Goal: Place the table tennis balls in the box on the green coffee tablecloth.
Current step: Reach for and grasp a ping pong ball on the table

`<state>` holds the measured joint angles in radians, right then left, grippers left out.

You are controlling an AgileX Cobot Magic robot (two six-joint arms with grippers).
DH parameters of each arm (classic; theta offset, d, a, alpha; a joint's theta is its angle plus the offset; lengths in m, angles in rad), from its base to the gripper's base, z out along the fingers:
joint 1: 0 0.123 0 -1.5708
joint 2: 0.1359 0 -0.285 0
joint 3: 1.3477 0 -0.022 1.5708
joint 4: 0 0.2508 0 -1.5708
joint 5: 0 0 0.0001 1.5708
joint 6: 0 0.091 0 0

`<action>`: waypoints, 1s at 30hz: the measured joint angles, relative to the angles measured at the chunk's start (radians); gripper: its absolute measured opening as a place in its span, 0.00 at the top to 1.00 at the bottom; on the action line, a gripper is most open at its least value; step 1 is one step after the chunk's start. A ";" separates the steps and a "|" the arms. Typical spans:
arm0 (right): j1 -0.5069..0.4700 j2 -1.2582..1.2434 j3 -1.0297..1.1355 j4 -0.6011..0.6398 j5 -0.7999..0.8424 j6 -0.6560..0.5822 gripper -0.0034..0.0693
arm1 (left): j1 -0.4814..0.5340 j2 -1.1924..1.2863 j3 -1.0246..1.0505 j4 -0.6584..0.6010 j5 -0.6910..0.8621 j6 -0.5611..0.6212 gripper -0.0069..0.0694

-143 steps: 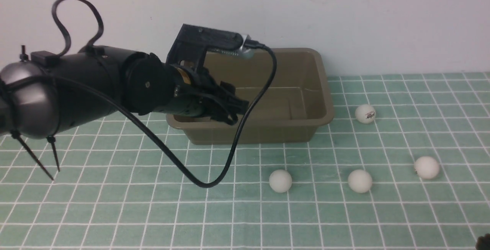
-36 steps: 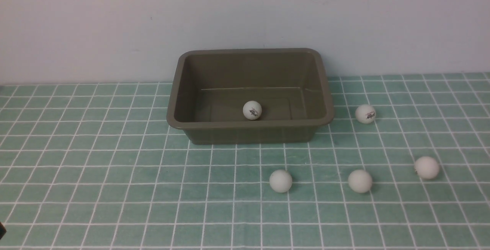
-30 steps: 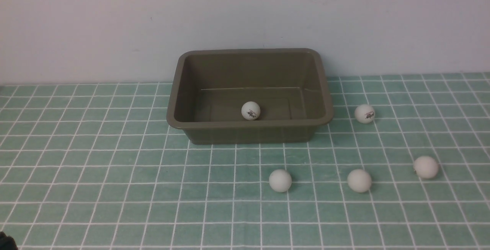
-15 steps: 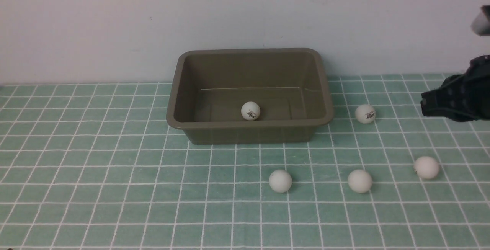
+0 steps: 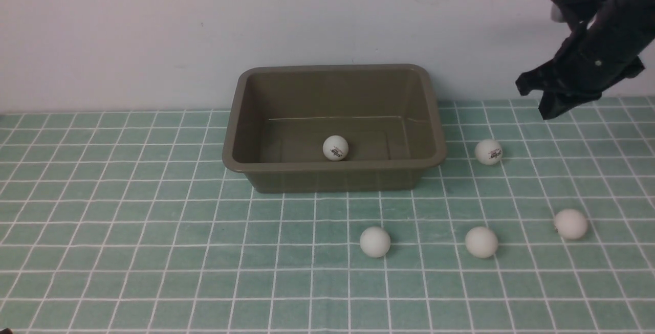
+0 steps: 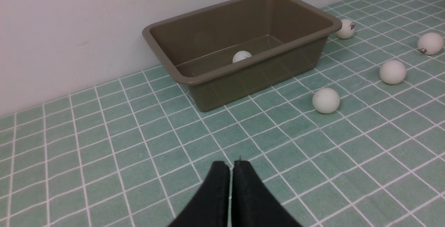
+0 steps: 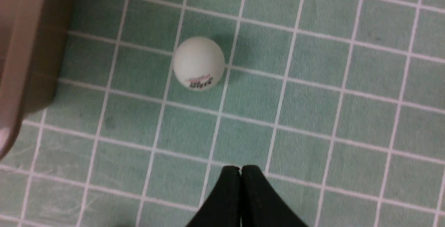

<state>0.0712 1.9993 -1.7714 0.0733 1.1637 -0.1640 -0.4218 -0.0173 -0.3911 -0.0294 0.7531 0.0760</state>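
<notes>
Since half a second ago the right claw (image 7: 240,168) has swung up to 2 o'clock — clenched, empty — apparently staging over the logo ball (image 5: 488,151) at 3 o'clock of the box (image 5: 335,168). One ball (image 5: 335,148) lies inside; four balls (image 5: 481,242) wait on the green coffee tablecloth (image 5: 128,221). Left claw (image 6: 231,164): clenched, empty.

The box (image 5: 332,178) looks like smooth olive-brown plastic with a faint sheen. The green coffee tablecloth (image 5: 153,231) is matt cloth, and the table tennis balls (image 5: 375,242) are smooth, matt white.

Five white table tennis balls (image 5: 335,148), one olive-brown box (image 5: 332,178), one green grid tablecloth (image 5: 153,231)
</notes>
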 joint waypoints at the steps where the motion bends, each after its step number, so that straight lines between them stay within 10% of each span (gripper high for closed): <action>1: 0.000 0.056 -0.059 0.000 0.032 -0.007 0.97 | 0.000 0.000 0.000 0.000 0.000 0.000 0.91; 18: 0.000 0.233 -0.275 0.117 0.076 -0.030 0.89 | 0.000 0.000 0.000 0.002 0.000 0.000 0.91; 30: 0.000 0.264 -0.275 0.151 0.075 -0.040 0.32 | 0.000 0.000 0.000 0.003 0.000 0.000 0.91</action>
<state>0.0712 2.2630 -2.0464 0.2241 1.2388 -0.2038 -0.4218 -0.0173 -0.3911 -0.0262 0.7531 0.0760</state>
